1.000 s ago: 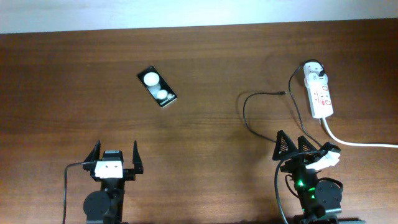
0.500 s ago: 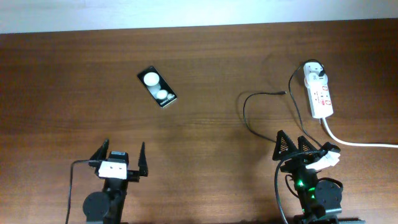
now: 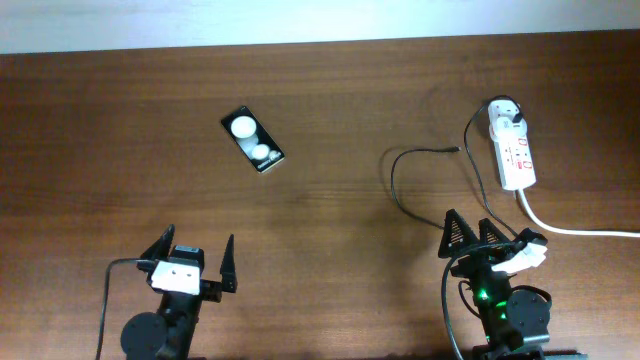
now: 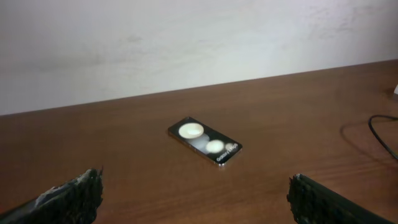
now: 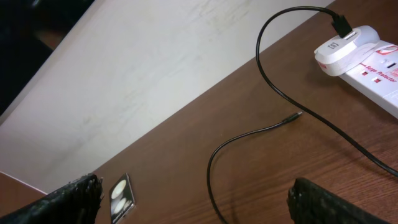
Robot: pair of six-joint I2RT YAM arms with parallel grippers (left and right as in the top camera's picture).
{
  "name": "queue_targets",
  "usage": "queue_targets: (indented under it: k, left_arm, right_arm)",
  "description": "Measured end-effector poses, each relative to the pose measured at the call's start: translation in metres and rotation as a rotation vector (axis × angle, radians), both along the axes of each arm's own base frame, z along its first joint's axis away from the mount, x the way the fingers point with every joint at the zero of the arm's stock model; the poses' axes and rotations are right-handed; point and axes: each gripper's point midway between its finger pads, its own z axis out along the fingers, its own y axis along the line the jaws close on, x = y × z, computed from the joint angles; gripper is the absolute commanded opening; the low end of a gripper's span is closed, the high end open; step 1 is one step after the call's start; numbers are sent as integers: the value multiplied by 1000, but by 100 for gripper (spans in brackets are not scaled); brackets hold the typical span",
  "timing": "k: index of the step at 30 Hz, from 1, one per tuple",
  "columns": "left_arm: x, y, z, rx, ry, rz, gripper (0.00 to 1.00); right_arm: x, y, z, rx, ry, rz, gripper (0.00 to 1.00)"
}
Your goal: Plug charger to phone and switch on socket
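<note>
Got phone flat on surface, left of centre toward the far edge, lying diagonal, face with two white circles up, nothing plugged in. Seeing charger tip loose on the wood, just left of socket, well apart from phone. Tracing cable from tip: runs left, bends down toward right arm, passes near right hand, then climbs back to white adapter seated in the far end of socket. Socket at far right, long axis running near to far, red marks on top; can't read switch position. Thick white cord leaving its near end, curving off the right edge. Left hand at near left, fingers spread wide, holding nothing, pointed toward phone but well short of it; confirmed in left wrist view, phone centred between both fingers with bare wood in between. Right hand at near right, also wide open and empty, cable close by but not gripped.
</note>
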Motion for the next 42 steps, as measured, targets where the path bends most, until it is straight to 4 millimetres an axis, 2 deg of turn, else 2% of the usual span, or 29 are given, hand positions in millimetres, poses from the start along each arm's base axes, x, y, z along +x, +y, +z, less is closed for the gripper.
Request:
queue_targets:
  k: [5,9,12,15,19,23,42]
  left_arm:
    - [-2,0,-11,1,45,0,99]
    - [-2,0,-12,1,50,0,99]
    - [-3,0,-5,0,38,0,99]
    - [1,0,10,1,76,0,99]
    - [12,0,6,3,241,0,99]
    - [14,0,11,3,243,0,99]
    - [12,0,7,3,261,0,99]
  right_arm:
    - [0,0,0,1,0,0,99]
    - [0,0,0,0,0,0,99]
    - [0,0,0,1,0,0,99]
    - [0,0,0,0,-1,0,99]
    - [0,0,0,0,-1,0,99]
    - [0,0,0,0,-1,0,99]
    - [0,0,0,0,-1,0,99]
